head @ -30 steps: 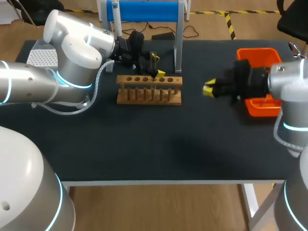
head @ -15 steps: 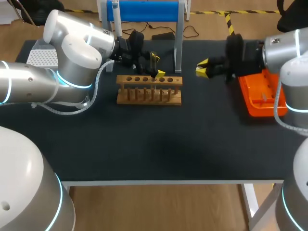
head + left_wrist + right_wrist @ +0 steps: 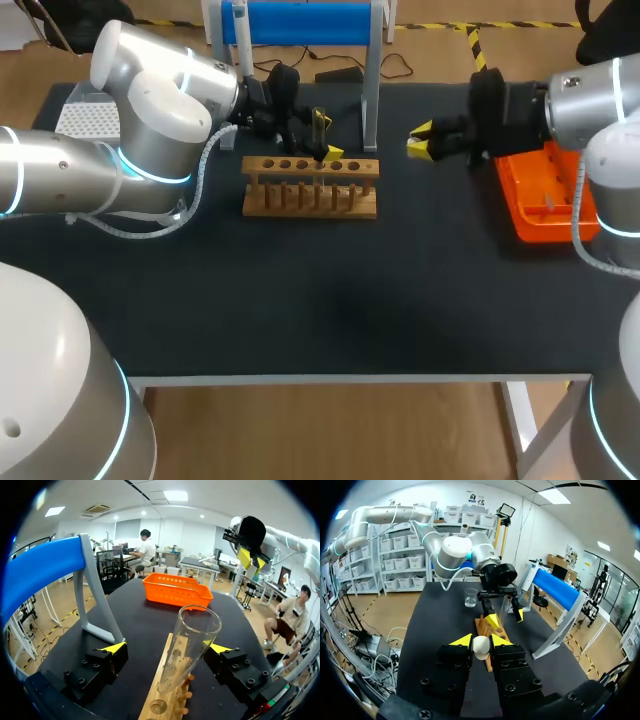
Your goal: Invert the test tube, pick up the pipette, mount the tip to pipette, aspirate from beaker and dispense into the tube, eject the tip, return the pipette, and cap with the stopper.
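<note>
A clear test tube (image 3: pixel 192 642) stands mouth-up in the wooden rack (image 3: pixel 162 700), between the spread fingers of my left gripper (image 3: pixel 167 648); neither fingertip touches it. In the head view that left gripper (image 3: pixel 325 142) hangs over the rack (image 3: pixel 310 187) at the table's back middle. My right gripper (image 3: pixel 481 640) is shut on a small white stopper (image 3: pixel 480 648). It hovers right of the rack, beside the orange tray, fingers (image 3: pixel 425 142) pointing toward the rack. The glass beaker (image 3: pixel 471 598) stands beyond the rack (image 3: pixel 487 626) in the right wrist view.
An orange tray (image 3: pixel 545 200) lies at the right edge under my right arm. A blue-topped stand (image 3: pixel 300 22) rises just behind the rack. A white perforated box (image 3: pixel 85 118) sits at the back left, partly behind my left arm.
My right arm swung back and left from in front of the orange tray, carrying the stopper, then stopped. The left arm and tube stayed put.
</note>
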{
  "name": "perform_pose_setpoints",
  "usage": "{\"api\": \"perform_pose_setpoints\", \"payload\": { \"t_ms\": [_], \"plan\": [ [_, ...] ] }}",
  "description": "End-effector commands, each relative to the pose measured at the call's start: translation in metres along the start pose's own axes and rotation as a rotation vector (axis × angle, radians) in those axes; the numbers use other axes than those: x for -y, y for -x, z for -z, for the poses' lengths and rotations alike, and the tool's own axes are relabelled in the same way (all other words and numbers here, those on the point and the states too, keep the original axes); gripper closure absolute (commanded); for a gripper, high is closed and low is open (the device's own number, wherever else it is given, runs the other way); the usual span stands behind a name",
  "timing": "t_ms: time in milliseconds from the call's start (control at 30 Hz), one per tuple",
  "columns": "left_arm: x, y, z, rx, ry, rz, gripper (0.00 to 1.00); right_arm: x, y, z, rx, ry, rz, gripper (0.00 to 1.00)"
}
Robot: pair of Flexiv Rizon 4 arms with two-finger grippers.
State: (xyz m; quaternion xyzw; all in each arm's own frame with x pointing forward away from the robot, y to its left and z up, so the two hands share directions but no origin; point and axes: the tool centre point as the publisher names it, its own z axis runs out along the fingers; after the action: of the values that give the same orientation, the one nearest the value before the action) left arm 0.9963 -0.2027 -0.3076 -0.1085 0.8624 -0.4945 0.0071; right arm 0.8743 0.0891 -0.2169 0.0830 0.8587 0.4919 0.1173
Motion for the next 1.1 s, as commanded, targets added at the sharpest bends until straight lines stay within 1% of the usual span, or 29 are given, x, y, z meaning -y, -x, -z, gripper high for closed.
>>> {"api": "perform_pose_setpoints", "payload": {
  "t_ms": [33,67,233,367,400,467,533,600,800,1100],
  "plan": [
    [0.000,0.000,0.000,0.001,0.001,0.001,0.00,0.000,0.000,0.002,-0.003,-0.001,0.000,1.00],
    [0.000,0.000,0.000,0.001,0.001,0.001,0.00,0.000,0.000,0.002,-0.003,-0.001,0.000,1.00],
    [0.000,0.000,0.000,0.001,0.001,0.001,0.00,-0.023,0.009,-0.024,-0.066,0.015,0.019,1.00],
    [0.000,0.000,0.000,0.001,0.001,0.001,0.00,-0.040,0.019,-0.046,-0.108,0.001,0.033,1.00],
    [0.000,0.000,0.000,0.001,0.001,0.001,0.00,-0.043,0.021,-0.051,-0.107,-0.021,0.045,1.00],
    [0.000,0.000,0.000,0.001,0.001,0.001,0.00,-0.051,0.025,-0.061,-0.124,-0.020,0.036,1.00],
    [0.000,0.000,0.000,0.001,0.001,0.001,0.00,-0.058,0.029,-0.070,-0.132,-0.044,0.051,1.00],
    [0.000,0.000,0.000,0.001,0.001,0.001,0.00,-0.064,0.032,-0.078,-0.143,-0.047,0.048,1.00],
    [0.000,0.000,0.000,0.001,0.001,0.001,0.00,-0.074,0.043,-0.098,-0.163,-0.073,0.057,1.00],
    [0.000,0.000,0.000,0.001,0.001,0.001,0.00,-0.081,0.053,-0.111,-0.167,-0.095,0.073,1.00]
  ]
}}
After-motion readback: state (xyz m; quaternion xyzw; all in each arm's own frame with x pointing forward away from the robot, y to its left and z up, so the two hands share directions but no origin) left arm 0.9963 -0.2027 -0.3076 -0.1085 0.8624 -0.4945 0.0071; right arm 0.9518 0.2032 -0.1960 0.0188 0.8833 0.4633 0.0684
